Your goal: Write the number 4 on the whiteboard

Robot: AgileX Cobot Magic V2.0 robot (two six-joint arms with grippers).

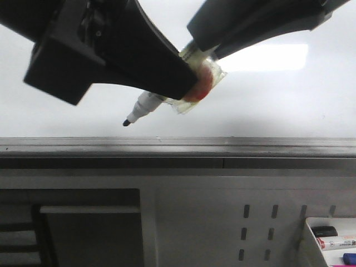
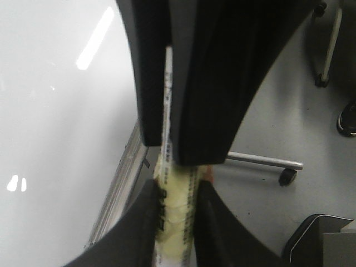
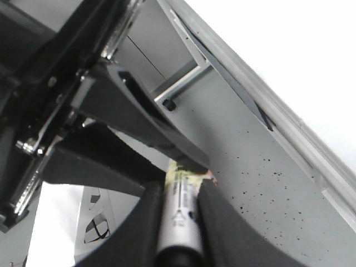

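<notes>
A white marker (image 1: 147,103) with a black tip (image 1: 127,122) points down-left in front of the whiteboard (image 1: 55,117), its tip just above the grey rail (image 1: 178,146). I cannot tell if the tip touches the board. My left gripper (image 1: 186,83) comes from the upper left and is shut on the marker's yellowish taped part (image 2: 175,206). My right gripper (image 1: 203,49) comes from the upper right and is shut on the marker barrel (image 3: 179,214) behind it. The number 4 does not show; the visible board is bare, and both grippers hide part of it.
A grey perforated panel (image 1: 267,228) lies below the rail. A white tray (image 1: 307,239) at the lower right holds spare markers (image 1: 336,242). A wheeled chair base (image 2: 286,175) stands on the grey floor beside the board.
</notes>
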